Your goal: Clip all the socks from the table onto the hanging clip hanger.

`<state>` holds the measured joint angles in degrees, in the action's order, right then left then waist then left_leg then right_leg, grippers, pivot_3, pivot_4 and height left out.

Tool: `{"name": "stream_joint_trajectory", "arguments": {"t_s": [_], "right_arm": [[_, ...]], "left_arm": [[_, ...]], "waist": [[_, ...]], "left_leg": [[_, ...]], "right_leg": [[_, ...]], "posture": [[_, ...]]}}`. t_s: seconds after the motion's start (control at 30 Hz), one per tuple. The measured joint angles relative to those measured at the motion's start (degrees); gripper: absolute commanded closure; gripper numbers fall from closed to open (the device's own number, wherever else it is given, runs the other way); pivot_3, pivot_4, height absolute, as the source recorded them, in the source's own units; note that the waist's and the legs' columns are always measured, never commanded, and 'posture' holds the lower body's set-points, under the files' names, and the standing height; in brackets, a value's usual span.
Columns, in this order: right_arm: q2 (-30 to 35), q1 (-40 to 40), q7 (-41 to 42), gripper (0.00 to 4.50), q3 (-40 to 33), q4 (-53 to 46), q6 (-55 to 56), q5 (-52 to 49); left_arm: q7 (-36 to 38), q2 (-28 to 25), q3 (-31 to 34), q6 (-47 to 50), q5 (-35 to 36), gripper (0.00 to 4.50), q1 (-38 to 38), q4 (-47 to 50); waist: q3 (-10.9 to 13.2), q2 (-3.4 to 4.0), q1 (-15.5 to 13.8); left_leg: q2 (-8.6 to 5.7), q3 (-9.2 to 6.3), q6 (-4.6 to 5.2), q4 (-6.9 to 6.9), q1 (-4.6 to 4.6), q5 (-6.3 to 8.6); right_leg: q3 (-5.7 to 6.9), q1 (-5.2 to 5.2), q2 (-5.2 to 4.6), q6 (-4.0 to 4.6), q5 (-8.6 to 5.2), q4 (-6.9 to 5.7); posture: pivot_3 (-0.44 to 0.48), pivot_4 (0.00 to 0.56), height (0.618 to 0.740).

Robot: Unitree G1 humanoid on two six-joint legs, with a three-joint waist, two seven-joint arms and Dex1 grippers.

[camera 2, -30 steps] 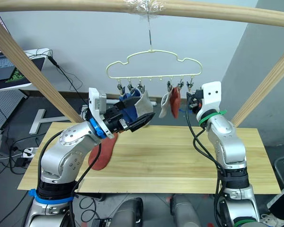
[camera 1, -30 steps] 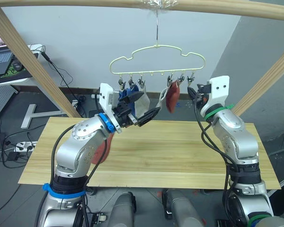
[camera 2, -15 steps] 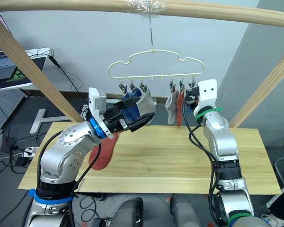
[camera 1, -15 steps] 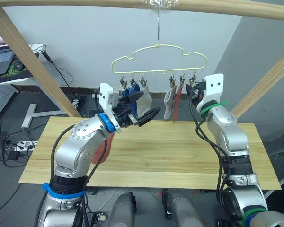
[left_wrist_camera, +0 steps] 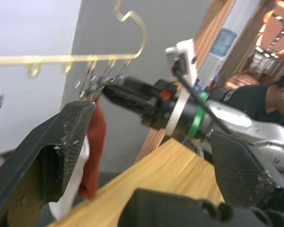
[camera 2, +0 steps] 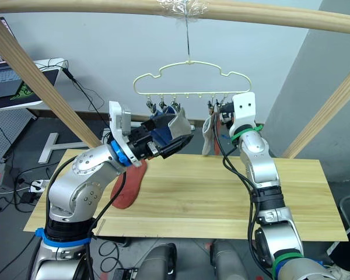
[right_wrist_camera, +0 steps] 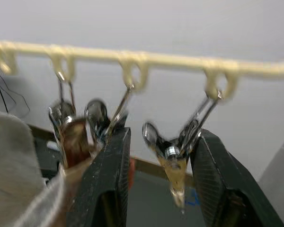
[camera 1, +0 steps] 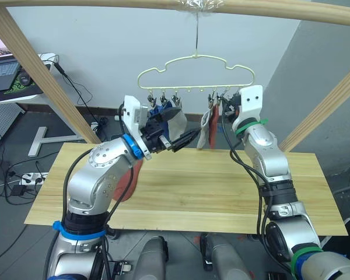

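Right gripper (right_wrist_camera: 161,182) raised to the clip hanger (camera 1: 195,73), fingers spread either side of a grey metal clip (right_wrist_camera: 173,149) at the right end, apparently to squeeze it open. Left gripper (camera 1: 178,137) held up near the hanger's left clips, fingers spread and empty, likely waiting. Blue and grey socks (camera 2: 169,125) already hanging left, a grey and a rust-red sock (camera 1: 209,125) right. One rust-red sock (camera 2: 130,185) left on the table (camera 1: 221,192), near the left arm.

A light-wood table (camera 1: 221,192) bears one rust-red sock (camera 2: 130,188).
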<state>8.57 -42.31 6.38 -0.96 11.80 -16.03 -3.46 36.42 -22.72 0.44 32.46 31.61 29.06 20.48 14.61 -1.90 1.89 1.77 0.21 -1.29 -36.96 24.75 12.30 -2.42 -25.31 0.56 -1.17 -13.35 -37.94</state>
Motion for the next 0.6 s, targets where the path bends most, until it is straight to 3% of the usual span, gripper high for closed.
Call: {"name": "stream_joint_trajectory", "arguments": {"t_s": [0.6], "right_arm": [[-0.4, -1.2, -0.2, 2.64, -0.1, 1.6, 0.6, 0.0]], "left_arm": [[-1.2, 0.3, 0.0, 0.0, 1.0, 0.0, 1.0, 0.0]], "waist": [[0.0, 0.01, 0.0]], "left_leg": [[0.01, -0.03, 0.0, 0.02, 0.0, 0.0]], "right_leg": [[-0.01, -0.01, -0.02, 0.01, 0.0, 0.0]], "posture": [[0.024, 0.268, 0.74]]}}
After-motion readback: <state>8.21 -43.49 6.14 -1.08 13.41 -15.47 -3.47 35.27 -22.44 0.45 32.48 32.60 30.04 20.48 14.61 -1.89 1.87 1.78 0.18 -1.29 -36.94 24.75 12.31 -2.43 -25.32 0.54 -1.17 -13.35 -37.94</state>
